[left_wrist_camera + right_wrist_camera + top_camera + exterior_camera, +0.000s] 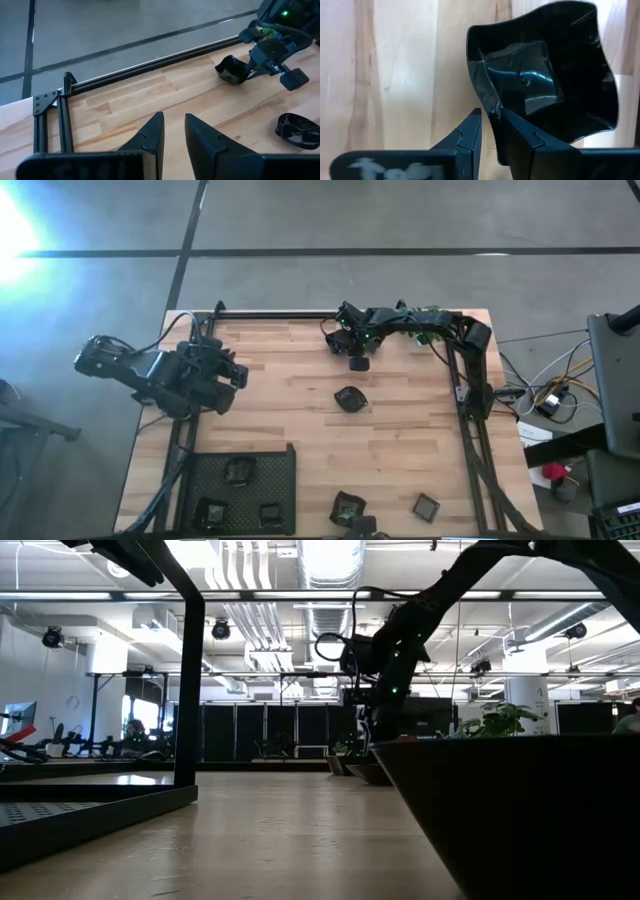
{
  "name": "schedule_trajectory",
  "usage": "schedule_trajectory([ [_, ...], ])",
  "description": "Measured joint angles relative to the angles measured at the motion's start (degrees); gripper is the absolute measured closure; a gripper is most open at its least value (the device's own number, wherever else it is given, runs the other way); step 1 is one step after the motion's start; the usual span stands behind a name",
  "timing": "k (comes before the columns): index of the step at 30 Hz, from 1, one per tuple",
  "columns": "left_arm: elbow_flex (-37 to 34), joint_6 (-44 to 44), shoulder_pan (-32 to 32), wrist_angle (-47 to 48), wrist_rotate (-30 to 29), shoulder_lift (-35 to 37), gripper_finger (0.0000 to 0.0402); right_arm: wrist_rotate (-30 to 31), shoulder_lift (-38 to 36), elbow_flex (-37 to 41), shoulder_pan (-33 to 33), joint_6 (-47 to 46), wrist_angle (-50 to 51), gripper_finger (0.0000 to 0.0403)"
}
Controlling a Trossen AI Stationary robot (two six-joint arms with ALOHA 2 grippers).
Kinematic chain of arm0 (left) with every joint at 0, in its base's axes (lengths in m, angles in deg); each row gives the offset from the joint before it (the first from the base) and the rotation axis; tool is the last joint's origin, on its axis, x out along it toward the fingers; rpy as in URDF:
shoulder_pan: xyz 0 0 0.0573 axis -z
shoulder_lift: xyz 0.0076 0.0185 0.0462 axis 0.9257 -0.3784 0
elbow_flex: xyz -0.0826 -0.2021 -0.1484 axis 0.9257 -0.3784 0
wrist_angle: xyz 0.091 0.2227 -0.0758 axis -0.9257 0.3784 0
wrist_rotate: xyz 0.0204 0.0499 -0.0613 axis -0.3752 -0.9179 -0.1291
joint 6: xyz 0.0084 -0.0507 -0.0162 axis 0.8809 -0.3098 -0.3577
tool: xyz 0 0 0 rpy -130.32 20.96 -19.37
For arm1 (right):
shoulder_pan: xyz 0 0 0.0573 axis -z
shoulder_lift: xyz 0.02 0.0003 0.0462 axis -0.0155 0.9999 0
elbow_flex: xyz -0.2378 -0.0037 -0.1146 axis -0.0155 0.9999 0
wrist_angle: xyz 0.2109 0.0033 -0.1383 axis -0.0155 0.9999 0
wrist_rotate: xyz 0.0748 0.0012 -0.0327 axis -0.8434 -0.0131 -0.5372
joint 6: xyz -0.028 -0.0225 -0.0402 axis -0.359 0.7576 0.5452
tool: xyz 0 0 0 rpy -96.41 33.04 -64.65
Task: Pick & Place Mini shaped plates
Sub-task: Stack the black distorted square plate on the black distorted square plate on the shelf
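A: Where do we find the right tool (487, 117)?
B: Upper centre of the high view, slightly parted around a wavy-edged plate's (545, 75) rim.
A: The left tool (172, 131)?
B: At left over the tabletop (290, 390), slightly parted, holding nothing.

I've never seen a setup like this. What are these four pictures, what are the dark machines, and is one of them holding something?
They show one moment from four cameras: one above the wooden table, one at table height, one on each arm's wrist. The machines are two robot arms with two-finger grippers. The right gripper is about to pinch the rim of a small black wavy-edged dish near the far edge. The left gripper holds nothing, waiting over the left side. Another dish lies mid-table, two more near the front, and some sit in the black mesh tray.
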Motion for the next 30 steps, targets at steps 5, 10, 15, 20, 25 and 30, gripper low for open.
schedule_trajectory([
  [5, -0.02, -0.05, 0.0, -0.37, -0.02, -0.02, 0.0331, -0.02, 0.45, 0.02, 0.0, -0.02, -0.29, 0.0335],
  [10, -0.04, -0.11, 0.0, -0.76, -0.01, -0.07, 0.0331, -0.02, 0.45, 0.02, 0.0, -0.84, -0.35, 0.0341],
  [15, -0.04, -0.12, 0.0, -0.82, -0.02, -0.07, 0.0331, 0.0, 0.43, -0.02, -0.02, -1.16, -0.27, 0.0387],
  [20, -0.09, -0.11, 0.0, -0.81, -0.05, -0.07, 0.0331, 0.4, -0.51, -2.05, -0.16, 0.47, 2.1, 0.0394],
  [25, -0.2, 1.7, -0.04, -0.82, -1.28, -0.07, 0.0331, 5.83, -3.18, -6.44, -1.8, 3.61, 6.05, 0.0395],
  [30, -0.28, 4.37, -0.23, -0.84, -4.58, -0.07, 0.0331, 7.65, -5.76, -9.91, -4.91, 8.56, 6.58, 0.0395],
])
